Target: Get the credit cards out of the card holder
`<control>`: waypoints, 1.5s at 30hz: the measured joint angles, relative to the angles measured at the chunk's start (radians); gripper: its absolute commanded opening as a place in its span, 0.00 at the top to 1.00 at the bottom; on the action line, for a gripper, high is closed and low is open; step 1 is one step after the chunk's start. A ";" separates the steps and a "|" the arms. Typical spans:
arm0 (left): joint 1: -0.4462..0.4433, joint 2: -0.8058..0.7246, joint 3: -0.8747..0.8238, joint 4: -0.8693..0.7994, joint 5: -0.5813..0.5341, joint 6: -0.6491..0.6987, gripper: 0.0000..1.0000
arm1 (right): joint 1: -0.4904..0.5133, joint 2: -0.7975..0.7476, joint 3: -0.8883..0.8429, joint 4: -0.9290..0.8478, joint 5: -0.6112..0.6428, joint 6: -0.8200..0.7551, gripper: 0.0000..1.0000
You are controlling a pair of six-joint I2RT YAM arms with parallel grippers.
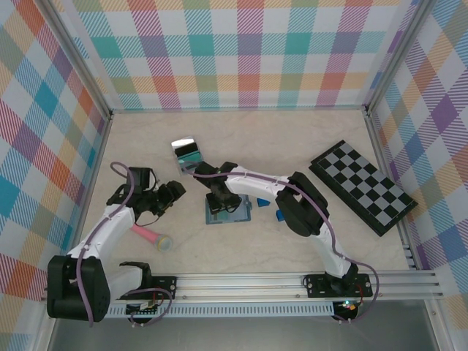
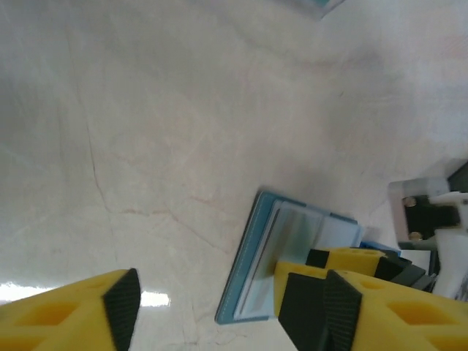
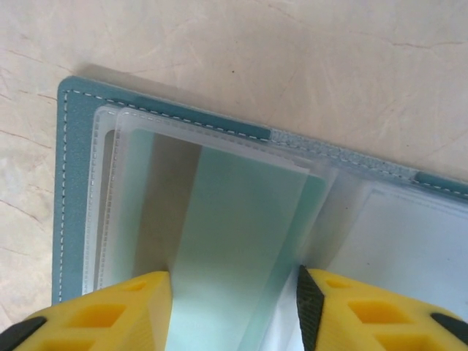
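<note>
Right jaws: partly parted, my yellow fingers [image 3: 110,314] flanking the teal-green card [image 3: 241,219]; I cannot tell whether they pinch it.
Left jaws: standing apart over bare worktop [image 2: 183,131], holding nothing.
Card: lying in a clear sleeve [image 3: 110,146] of the card holder [image 3: 73,183].
Card holder: open flat on the worktop, just right of my left jaws.
Far right: checkerboard [image 1: 362,186].
</note>
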 measured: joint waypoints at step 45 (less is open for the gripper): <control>-0.299 0.392 0.050 0.295 0.075 -0.114 0.83 | -0.059 -0.066 -0.126 0.115 -0.134 0.002 0.75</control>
